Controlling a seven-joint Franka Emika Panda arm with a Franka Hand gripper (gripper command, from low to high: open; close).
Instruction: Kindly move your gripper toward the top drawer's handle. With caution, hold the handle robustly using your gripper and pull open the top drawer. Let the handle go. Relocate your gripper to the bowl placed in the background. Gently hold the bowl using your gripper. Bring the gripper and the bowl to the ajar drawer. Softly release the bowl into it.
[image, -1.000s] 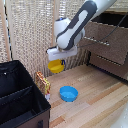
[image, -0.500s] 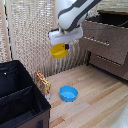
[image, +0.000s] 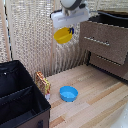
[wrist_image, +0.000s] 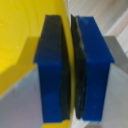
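The yellow bowl (image: 63, 35) hangs tilted high in the air, held at its rim by my gripper (image: 70, 31) under the white arm. It is at the exterior view's left of the dresser. In the wrist view the blue-tipped fingers (wrist_image: 52, 65) are pinched on the thin yellow rim of the bowl (wrist_image: 22, 40). The top drawer (image: 107, 37) stands pulled out from the dresser, its dark inside showing, with the silver handle (image: 96, 41) on its brown front.
A blue bowl (image: 68, 93) rests on the wooden floor. A small patterned box (image: 43, 83) stands beside a large black case (image: 20, 100) at the exterior view's left. A wicker screen (image: 30, 35) forms the back. A lower drawer (image: 107, 64) sits below.
The arm has lifted the yellow bowl from partway up to high up, and carried it toward the open top drawer.
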